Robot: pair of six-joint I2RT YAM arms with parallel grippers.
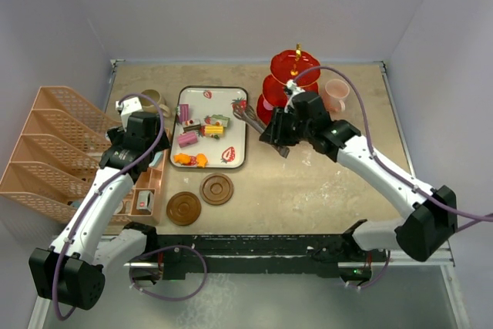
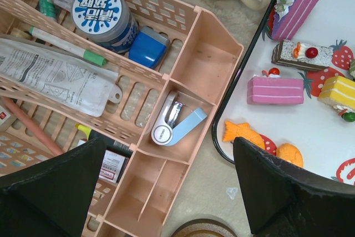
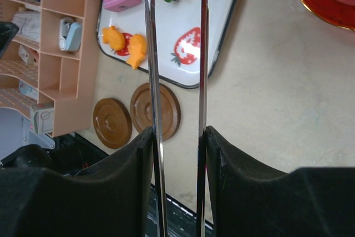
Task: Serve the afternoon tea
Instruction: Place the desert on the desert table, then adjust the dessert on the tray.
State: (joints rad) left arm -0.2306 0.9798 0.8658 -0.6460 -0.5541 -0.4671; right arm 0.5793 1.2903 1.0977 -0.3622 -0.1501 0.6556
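Counts, all relative to the tray point(image 1: 235, 138):
- toy sweets point(image 1: 187, 139): we count at least seven on the tray. They include a purple wedge, a brown slice, a pink cake, a yellow cake and two orange fish shapes. One at the far side is too small to call.
- one red three-tier stand point(image 1: 286, 63), just beyond the tray's far right corner, upright. The right wrist view shows something pale pink on one tier, too cropped for us to identify.
- one pink mug point(image 1: 336, 95), right of the tray, on the far side of the stand.
- one olive-brown mug point(image 1: 154, 100), just off the tray's far left corner.
- two brown coasters point(image 1: 216, 189) point(image 1: 184, 208), on the counter just below the tray's near edge, side by side.

Right pincer point(image 3: 177, 137): partly closed and clamped on the tweezers point(image 3: 203, 54), one finger pressing each blade from outside, with a gap between the blades. It sits just right of the tray, between tray and stand. The tweezer tips reach over the tray's right edge. We can't tell whether the tips hold anything.

Left pincer point(image 2: 171, 165): wide open, holding and touching nothing. It hangs over the peach organiser point(image 2: 205, 65) at the tray's left edge.
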